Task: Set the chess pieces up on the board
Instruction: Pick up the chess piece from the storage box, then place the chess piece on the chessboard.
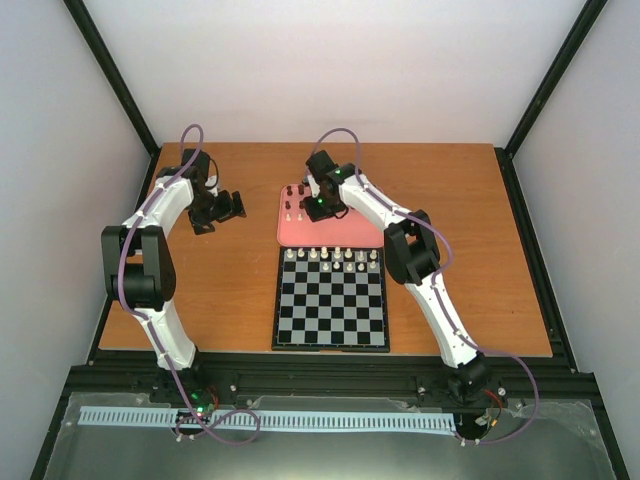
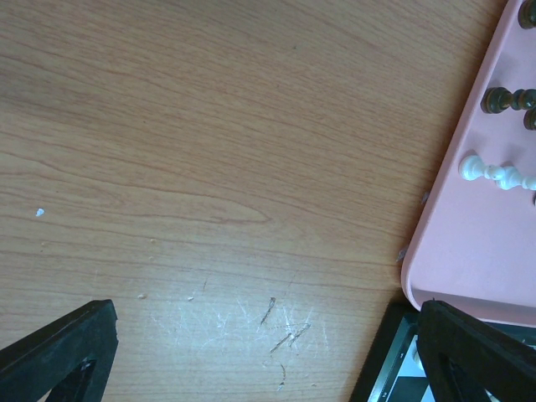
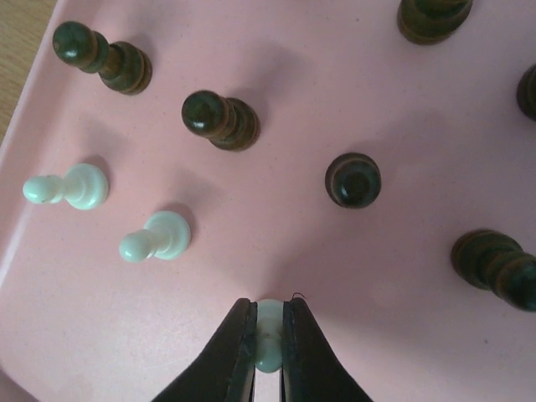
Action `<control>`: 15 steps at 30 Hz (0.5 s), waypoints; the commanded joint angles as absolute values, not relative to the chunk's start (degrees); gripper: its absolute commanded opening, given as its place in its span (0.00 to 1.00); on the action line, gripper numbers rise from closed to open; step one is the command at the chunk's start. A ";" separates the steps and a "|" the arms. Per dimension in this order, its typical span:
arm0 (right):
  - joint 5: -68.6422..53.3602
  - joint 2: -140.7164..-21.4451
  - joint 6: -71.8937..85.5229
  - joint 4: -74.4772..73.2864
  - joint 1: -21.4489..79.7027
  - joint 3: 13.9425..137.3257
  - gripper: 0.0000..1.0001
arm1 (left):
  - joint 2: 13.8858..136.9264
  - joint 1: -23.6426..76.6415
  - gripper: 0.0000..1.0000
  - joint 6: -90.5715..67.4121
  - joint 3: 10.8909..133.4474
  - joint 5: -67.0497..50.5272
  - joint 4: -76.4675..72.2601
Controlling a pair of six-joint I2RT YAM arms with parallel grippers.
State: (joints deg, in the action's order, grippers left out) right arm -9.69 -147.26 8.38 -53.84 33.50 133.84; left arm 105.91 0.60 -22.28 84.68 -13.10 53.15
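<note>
The right gripper (image 3: 269, 311) pinches a tiny cream-white chess piece (image 3: 268, 356) on the pink rounded tray (image 3: 251, 260); so slim a hold could let it twist loose before reaching the black-and-grey checkered board (image 1: 331, 310).

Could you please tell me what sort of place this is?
Most likely a robotics lab test cell: plain white panels in a black metal frame enclose the wooden table, and the left arm and right arm are bolted to a rail at its near edge.
</note>
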 commanded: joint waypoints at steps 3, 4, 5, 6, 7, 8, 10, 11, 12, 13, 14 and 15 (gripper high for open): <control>-10.47 -138.52 7.24 -55.73 34.18 131.14 0.05 | 106.09 0.70 1.00 -22.32 85.86 -13.20 52.83; -10.69 -136.68 6.88 -55.79 34.50 129.65 0.05 | 106.01 0.70 1.00 -22.22 85.99 -13.20 52.91; -10.85 -134.70 6.41 -55.87 34.94 128.16 0.05 | 105.93 0.68 1.00 -22.18 86.08 -13.11 52.92; -11.08 -132.73 5.89 -55.98 35.47 126.29 0.05 | 105.85 0.70 1.00 -22.16 86.17 -13.02 52.96; -11.16 -130.43 5.30 -56.04 36.20 123.63 0.05 | 105.76 0.70 1.00 -22.15 86.24 -12.90 53.04; -11.46 -128.31 5.13 -55.93 36.80 121.03 0.05 | 105.71 0.70 1.00 -22.10 86.22 -12.80 53.02; -12.33 -123.75 4.88 -55.71 37.92 116.01 0.05 | 105.50 0.66 1.00 -22.15 86.10 -12.73 52.94; -12.40 -121.99 4.66 -55.76 38.58 113.55 0.05 | 105.41 0.65 1.00 -22.23 85.99 -12.74 52.85; -12.07 -120.39 4.40 -56.07 39.25 111.64 0.05 | 105.26 0.69 1.00 -22.18 85.84 -12.73 52.83; -11.66 -119.12 4.13 -56.49 40.01 109.67 0.05 | 105.15 0.70 1.00 -22.20 85.69 -12.60 52.68; -11.32 -117.88 3.90 -56.66 40.60 107.75 0.05 | 105.05 0.70 1.00 -22.18 85.46 -12.57 52.64; -11.14 -116.79 3.82 -56.58 41.29 105.82 0.05 | 104.96 0.66 1.00 -22.15 85.40 -12.60 52.57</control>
State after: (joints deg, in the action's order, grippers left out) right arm -11.25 -120.44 5.48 -55.40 38.87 112.09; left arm 105.91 0.60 -22.28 84.68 -13.02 53.15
